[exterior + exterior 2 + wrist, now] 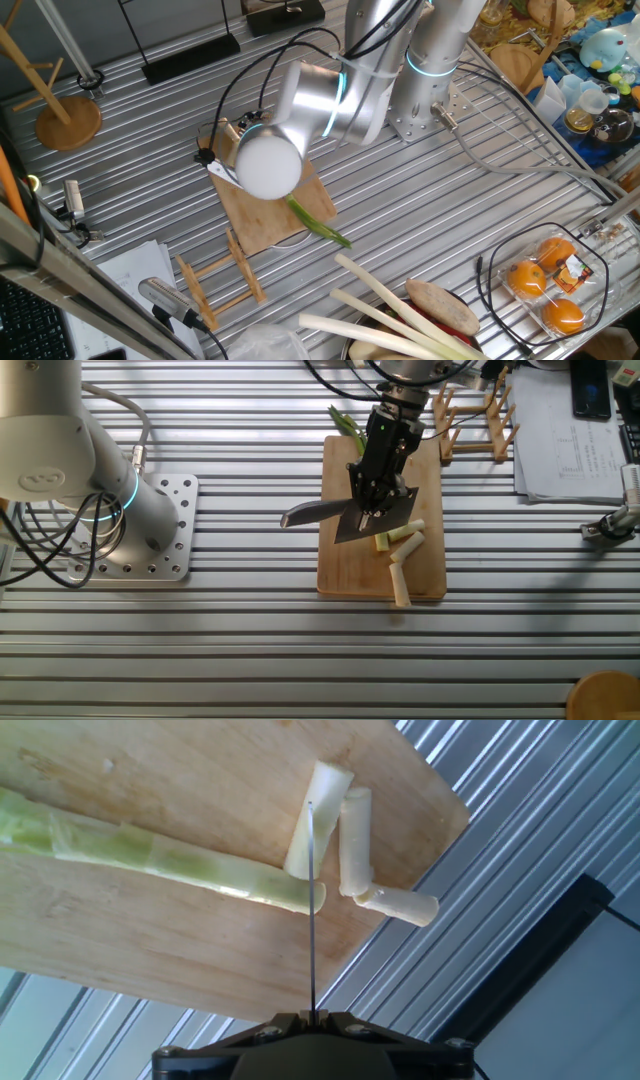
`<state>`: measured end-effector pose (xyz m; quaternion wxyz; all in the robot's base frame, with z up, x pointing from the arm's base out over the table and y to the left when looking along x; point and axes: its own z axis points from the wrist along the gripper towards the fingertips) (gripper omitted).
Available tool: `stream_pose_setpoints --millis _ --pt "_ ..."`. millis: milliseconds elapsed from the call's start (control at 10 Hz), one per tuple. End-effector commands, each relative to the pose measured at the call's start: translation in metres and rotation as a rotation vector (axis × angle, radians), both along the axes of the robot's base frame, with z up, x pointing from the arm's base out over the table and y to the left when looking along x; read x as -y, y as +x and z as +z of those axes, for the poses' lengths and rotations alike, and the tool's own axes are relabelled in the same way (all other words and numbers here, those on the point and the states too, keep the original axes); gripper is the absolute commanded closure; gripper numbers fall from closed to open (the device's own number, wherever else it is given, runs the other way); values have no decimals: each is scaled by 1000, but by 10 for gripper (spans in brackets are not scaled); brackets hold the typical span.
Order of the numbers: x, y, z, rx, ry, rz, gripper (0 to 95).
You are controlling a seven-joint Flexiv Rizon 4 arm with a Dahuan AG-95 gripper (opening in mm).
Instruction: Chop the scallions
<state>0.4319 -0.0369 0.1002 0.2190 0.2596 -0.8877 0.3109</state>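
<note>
Scallion stalk [150, 855] lies across the cutting board [150, 950]; your hand [383, 455], clamped on the cleaver [375, 520], should shift along the stalk before the next cut.

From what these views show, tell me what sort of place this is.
Probably a robot lab bench staged as a kitchen: a ribbed metal table with the arm's base bolted on, and a wooden cutting board holding scallions.

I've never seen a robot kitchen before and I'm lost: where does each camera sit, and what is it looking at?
One fixed view: high, slanting down at the table; the arm hides much of the cutting board.
The other fixed view: straight overhead; hand holding a knife over the board.
Hand view: on the hand, looking along the blade at the scallions.
Shared: all show board and scallion.
</note>
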Motion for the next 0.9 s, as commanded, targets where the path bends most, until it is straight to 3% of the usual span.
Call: stream_pose_setpoints --millis 100,600,800,900 --pt "1 -1 -1 14 -11 7 950" --pt "2 -2 -2 26 -30 30 950" --pt "2 -3 -1 26 13 16 950" --pt "1 -3 1 29 17 3 950"
